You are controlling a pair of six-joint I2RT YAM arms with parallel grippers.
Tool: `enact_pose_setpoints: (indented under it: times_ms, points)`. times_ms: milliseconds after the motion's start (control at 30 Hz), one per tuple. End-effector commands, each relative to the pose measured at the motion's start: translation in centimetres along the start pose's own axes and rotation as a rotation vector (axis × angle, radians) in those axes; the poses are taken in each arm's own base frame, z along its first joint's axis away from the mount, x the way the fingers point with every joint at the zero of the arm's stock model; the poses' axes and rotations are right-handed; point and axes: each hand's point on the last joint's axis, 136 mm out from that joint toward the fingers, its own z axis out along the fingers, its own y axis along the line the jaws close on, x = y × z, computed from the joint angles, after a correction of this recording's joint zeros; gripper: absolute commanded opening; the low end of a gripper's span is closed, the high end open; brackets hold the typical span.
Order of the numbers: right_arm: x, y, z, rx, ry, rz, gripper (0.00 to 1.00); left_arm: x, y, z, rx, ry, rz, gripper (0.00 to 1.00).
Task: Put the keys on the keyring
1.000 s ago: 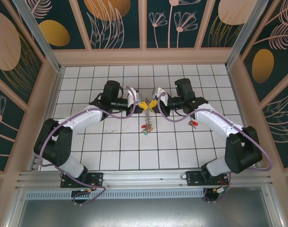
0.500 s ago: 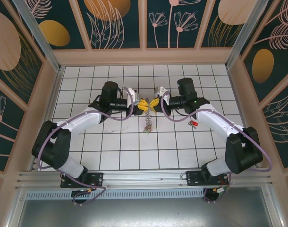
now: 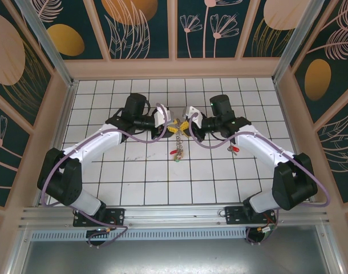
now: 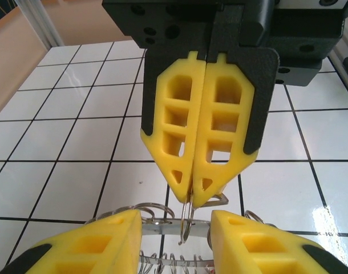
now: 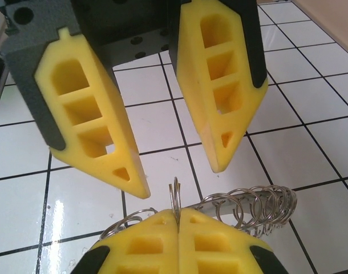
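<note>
- currently, right gripper [image 4: 190, 193]: yellow pads pressed flat together, clamped on a thin wire loop of the keyring [image 3: 177, 140]. the loop pokes out just past the fingertips in both wrist views.
- left gripper [image 5: 179, 178]: released. its two yellow fingers stand apart, one on either side of that same loop, and as far as can be seen they touch neither the wire nor the opposite gripper.
- both grippers, position: raised above the tiled floor [image 3: 134, 171] near the middle of the enclosure, tips facing each other and very close, the left arm reaching in from the left and the right arm from the right.
- keyring, lie: hangs down from the right gripper's pinch as a slack, beaded, silvery strand. in the right wrist view its wire coils bunch just beside the closed pads, to the lower right.
- keys [image 3: 175, 155]: a small cluster at the low end of the hanging strand, one red head with one green head just below it. from above it cannot be told whether they rest on the tiles or dangle clear.
- loose red key [image 3: 235, 149]: lying on the floor just beside the right forearm, well apart from the ring.
- surround: white tiles with dark grout, pale wooden frame, dark panels [image 3: 142, 28] painted with leaves and flowers.
</note>
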Motion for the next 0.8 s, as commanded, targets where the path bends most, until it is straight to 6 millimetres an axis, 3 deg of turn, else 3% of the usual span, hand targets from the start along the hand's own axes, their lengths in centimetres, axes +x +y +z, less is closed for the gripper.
enact_pose_setpoints:
  times_ms: [0,400,533,667,767]
  points:
    - [-2.6,-0.2,-0.6,0.011,-0.044,-0.065,0.00,-0.4,0.0,0.1,0.009,0.022,0.031,0.37]
    - [-2.9,-0.2,-0.4,0.011,-0.054,-0.077,0.00,1.0,0.2,0.8,0.017,0.108,0.033,0.32]
    - [-3.0,-0.2,-0.5,0.009,-0.055,-0.078,0.00,1.3,0.2,0.8,0.016,0.122,0.034,0.25]
    - [-3.0,-0.2,-0.4,0.010,-0.052,-0.077,0.00,0.5,0.2,0.7,0.020,0.096,0.038,0.13]
    - [-3.0,-0.2,-0.3,0.009,-0.051,-0.075,0.00,-0.4,0.3,0.7,0.020,0.056,0.036,0.15]
